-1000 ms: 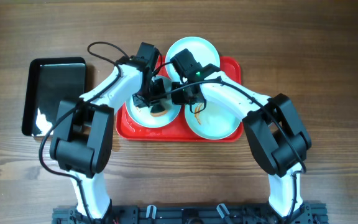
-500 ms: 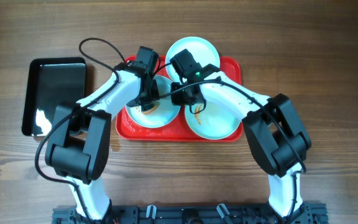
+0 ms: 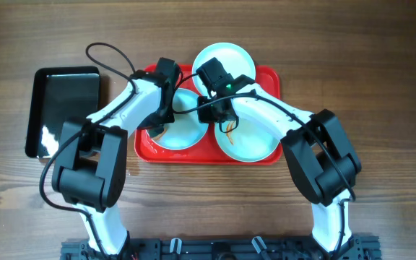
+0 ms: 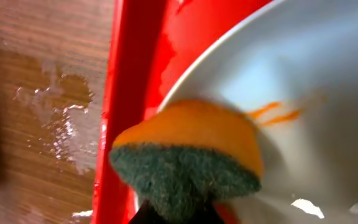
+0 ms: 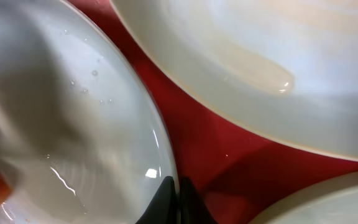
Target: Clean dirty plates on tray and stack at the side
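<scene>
Three pale plates lie on the red tray [image 3: 269,155]: a left plate [image 3: 188,128], a back plate [image 3: 226,58] and a right plate [image 3: 255,141] with an orange-brown smear. My left gripper [image 3: 160,121] is shut on an orange and green sponge [image 4: 188,158], pressed on the left plate's left rim [image 4: 291,81], beside an orange smear [image 4: 278,115]. The tray's rim [image 4: 129,93] lies just to the left. My right gripper [image 3: 211,108] is shut on the left plate's right rim [image 5: 160,155]; its fingertips [image 5: 174,196] pinch the edge over the red tray [image 5: 229,168].
A glossy black tray [image 3: 63,108] lies left of the red tray on the wooden table. Wet patches [image 4: 61,118] show on the wood beside the red tray. Both arms reach in over the red tray.
My left gripper has slid the sponge leftward across the left plate, from its middle to its left rim. The right gripper has kept still on the plate's rim.
</scene>
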Motion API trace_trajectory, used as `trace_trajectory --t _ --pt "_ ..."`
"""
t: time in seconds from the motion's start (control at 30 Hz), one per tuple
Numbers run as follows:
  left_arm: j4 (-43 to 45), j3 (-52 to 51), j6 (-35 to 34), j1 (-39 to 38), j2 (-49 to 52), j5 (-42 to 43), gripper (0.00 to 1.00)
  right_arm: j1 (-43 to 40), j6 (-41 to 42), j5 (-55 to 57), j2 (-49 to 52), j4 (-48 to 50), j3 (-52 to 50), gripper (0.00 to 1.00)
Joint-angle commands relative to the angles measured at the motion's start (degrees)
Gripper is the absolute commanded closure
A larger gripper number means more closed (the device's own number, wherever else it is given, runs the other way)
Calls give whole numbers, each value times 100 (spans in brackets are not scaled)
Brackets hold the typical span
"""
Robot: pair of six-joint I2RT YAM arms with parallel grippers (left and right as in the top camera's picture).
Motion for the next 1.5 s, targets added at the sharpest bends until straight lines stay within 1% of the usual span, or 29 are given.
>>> trace_trajectory --t 0.0,0.1,0.2,0.3,0.47,0.6,0.67,0.73,0.8,0.87,0.97,1.07,1.1,1.23,1.37,1.47 --pt "273 297 -9 -39 -542 778 96 -24 0 151 -186 -31 -4 96" --pt "546 297 -9 -76 -640 1233 96 -24 2 149 -186 -33 -4 96" --pt "695 286 -11 -74 -542 1272 96 -24 2 144 -186 -35 -4 96" --pt "719 286 -11 -76 -286 1414 96 -24 0 107 -186 -28 -4 96" --pt "1008 286 -11 -76 223 2063 96 -24 2 85 -186 -22 -4 96" --pt "1147 286 -13 -76 514 2251 96 -24 0 63 -186 -20 -4 96" --pt "1145 286 -11 -74 625 2199 96 -24 0 66 -186 -22 -4 96" --pt "1080 286 -9 -52 680 1937 96 -24 0 66 -186 -28 -4 95" --pt "935 286 -9 -33 680 1438 96 -24 0 66 -186 -35 -4 96" --pt "691 286 -9 -9 680 688 96 -24 -2 66 -186 -48 -4 96" --pt "341 286 -11 20 680 -208 96 -24 -4 68 -186 -48 -4 95" --pt "9 286 -11 22 680 -890 96 -24 -2 66 -186 -35 -4 96" --pt "-55 286 -11 22 680 -992 96 -24 -2 66 -186 -35 -4 96" --pt "-179 313 -15 4 601 -914 96 -24 -2 66 -186 -37 -4 96" --pt "-219 433 -15 -90 365 -256 96 -24 -2 66 -186 -37 -4 96" --pt "-26 479 -13 -199 103 280 96 -24 -2 66 -186 -35 -4 96"
